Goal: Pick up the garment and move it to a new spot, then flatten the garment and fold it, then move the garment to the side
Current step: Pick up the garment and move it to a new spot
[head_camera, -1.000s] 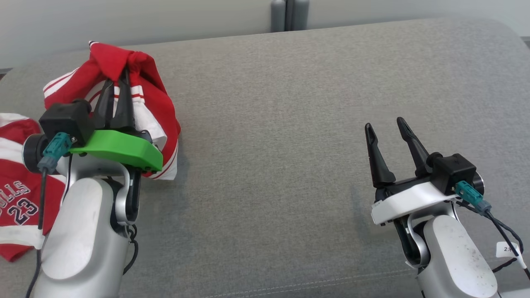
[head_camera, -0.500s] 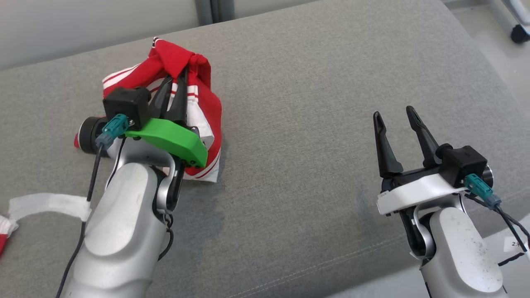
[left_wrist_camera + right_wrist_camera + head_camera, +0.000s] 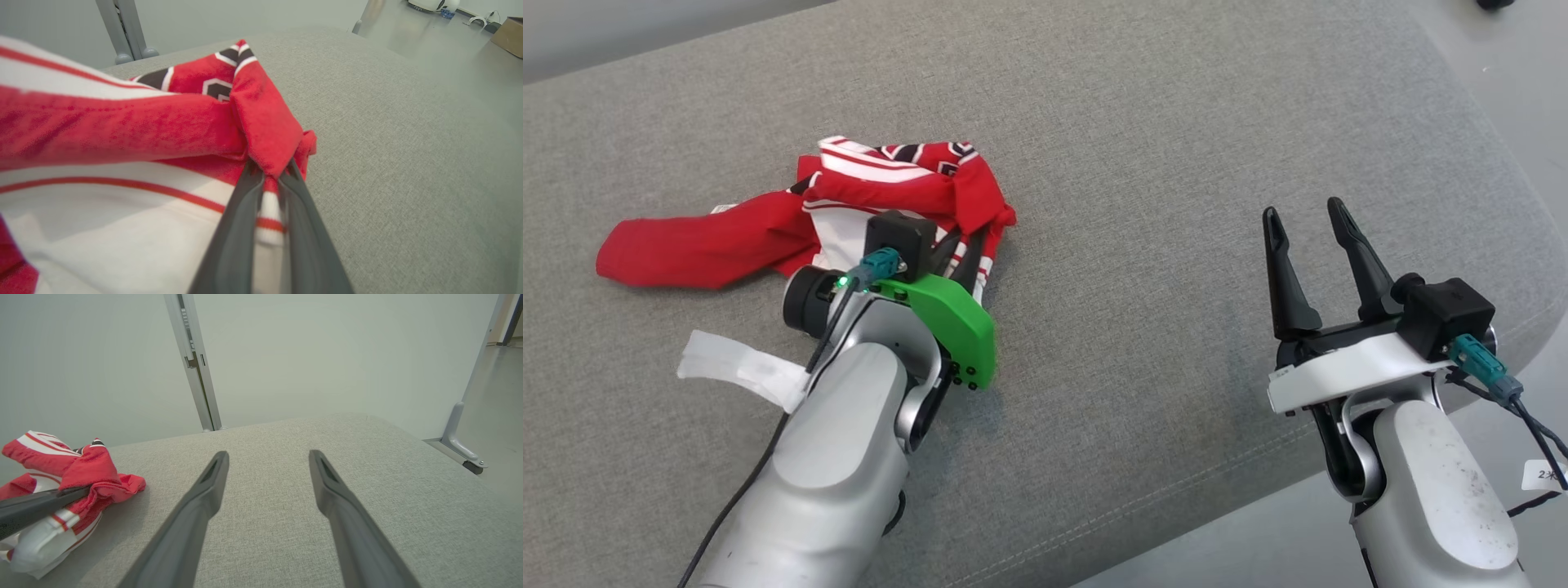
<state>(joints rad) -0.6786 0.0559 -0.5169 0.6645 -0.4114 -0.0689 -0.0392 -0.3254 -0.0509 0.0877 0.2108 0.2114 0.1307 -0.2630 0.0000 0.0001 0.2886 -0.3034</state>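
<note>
The garment (image 3: 890,184) is a red and white striped jersey, crumpled on the grey cushion (image 3: 1143,122) left of centre, with a red tail stretching out to the left. My left gripper (image 3: 984,235), on its green mount, is shut on a red fold at the garment's right end. The left wrist view shows the fingers (image 3: 245,204) pinching that fold of the garment (image 3: 122,122) low over the cushion. My right gripper (image 3: 1303,211) stands open over bare cushion to the right, well apart from the cloth. In the right wrist view my right gripper (image 3: 268,454) holds nothing, and the garment (image 3: 81,469) lies at the far left.
The cushion's rounded front right edge (image 3: 1462,327) drops to pale floor (image 3: 1527,98). A white tape strip (image 3: 739,371) hangs from my left arm's cable. A metal post (image 3: 196,363) stands against the wall behind the cushion.
The head camera has swung, shifting the whole picture. My left gripper has come down with the garment, which now trails on the cushion to the left. The right gripper stays open.
</note>
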